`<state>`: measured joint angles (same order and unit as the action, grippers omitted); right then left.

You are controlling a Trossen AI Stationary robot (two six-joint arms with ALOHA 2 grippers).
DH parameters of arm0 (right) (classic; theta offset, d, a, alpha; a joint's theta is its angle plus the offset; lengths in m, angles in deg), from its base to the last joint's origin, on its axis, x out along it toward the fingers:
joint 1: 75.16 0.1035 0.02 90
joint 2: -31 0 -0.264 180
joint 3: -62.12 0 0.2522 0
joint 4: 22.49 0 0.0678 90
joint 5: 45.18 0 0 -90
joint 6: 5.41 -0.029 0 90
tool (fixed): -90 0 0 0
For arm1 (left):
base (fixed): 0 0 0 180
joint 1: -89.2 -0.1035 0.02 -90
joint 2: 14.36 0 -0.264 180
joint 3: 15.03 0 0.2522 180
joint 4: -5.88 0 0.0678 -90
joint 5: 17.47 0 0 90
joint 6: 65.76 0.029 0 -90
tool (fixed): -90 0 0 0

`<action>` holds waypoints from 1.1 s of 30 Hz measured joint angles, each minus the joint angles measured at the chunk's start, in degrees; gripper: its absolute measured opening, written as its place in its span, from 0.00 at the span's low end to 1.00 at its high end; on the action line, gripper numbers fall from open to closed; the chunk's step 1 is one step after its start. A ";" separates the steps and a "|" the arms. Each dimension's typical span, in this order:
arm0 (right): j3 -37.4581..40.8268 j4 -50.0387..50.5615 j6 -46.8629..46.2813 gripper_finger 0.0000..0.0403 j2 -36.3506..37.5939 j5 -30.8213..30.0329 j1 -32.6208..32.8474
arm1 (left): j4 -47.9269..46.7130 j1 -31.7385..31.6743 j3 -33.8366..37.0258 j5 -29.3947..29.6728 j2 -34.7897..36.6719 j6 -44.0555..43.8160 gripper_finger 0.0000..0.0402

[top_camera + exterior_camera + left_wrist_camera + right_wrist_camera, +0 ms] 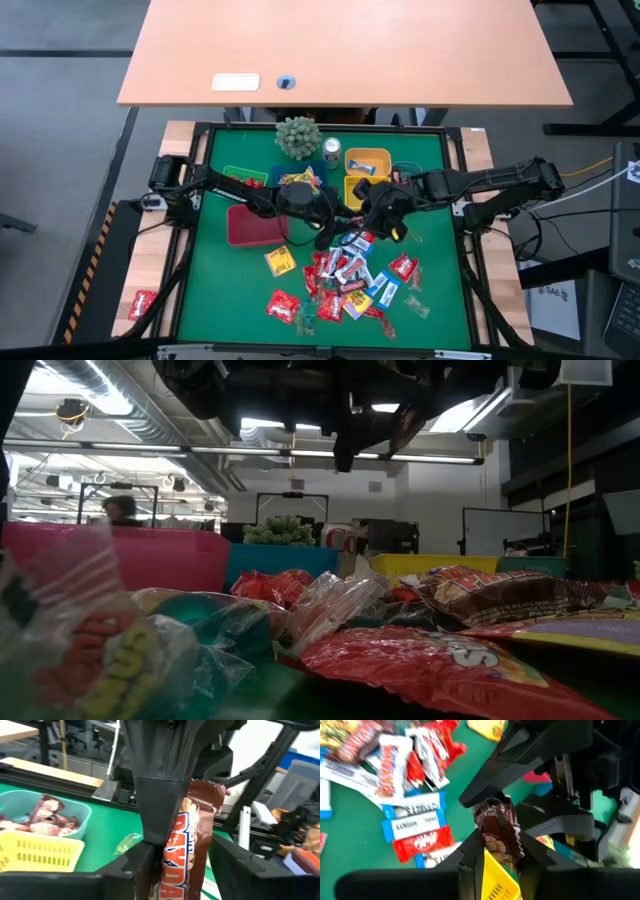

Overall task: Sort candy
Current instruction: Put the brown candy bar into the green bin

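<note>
A brown PayDay candy (192, 845) hangs in the air over the middle of the green table (215, 300), between my two grippers. My right gripper (497, 851) is shut on it. My left gripper (182, 867) stands open, one finger on either side of the candy's lower part, close to its edges; I cannot tell whether they touch it. Many more wrapped candies (350, 275), red, yellow, blue-and-white and brown, lie in a loose pile on the near half of the table. My right gripper pinches the brown candy between its two fingers, just behind its crimped end (492, 817), which sticks out past the fingertips. The fingers (160, 805) come slanting down from the table's right side. The candy is lifted clear and hangs roughly upright.
Small bins stand along the far side: green (245, 178), red (250, 228), yellow (367, 160) and a teal one (75, 807) holding brown candies. A potted plant (297, 137) and a silver can (332, 150) stand at the far edge. One red candy (142, 303) lies left of the table.
</note>
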<state>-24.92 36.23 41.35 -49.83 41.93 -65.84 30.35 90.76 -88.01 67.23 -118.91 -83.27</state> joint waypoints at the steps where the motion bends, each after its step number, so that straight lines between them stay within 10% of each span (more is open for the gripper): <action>1: 0.00 0.30 0.02 0.21 0.00 -1.14 0.00 | 0.00 -0.06 0.00 0.48 0.00 0.02 0.42; 14: -0.02 15.68 -6.51 0.21 -0.04 -6.77 -1.39 | -4.83 -2.52 -0.04 0.58 0.00 0.04 0.42; 33: -0.02 31.84 -19.59 0.21 -0.04 -2.04 -28.08 | -8.36 -2.84 -0.04 0.32 0.00 0.09 0.42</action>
<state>-24.94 68.07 21.77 -49.88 39.90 -93.92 21.99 87.92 -88.06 67.55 -118.91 -83.19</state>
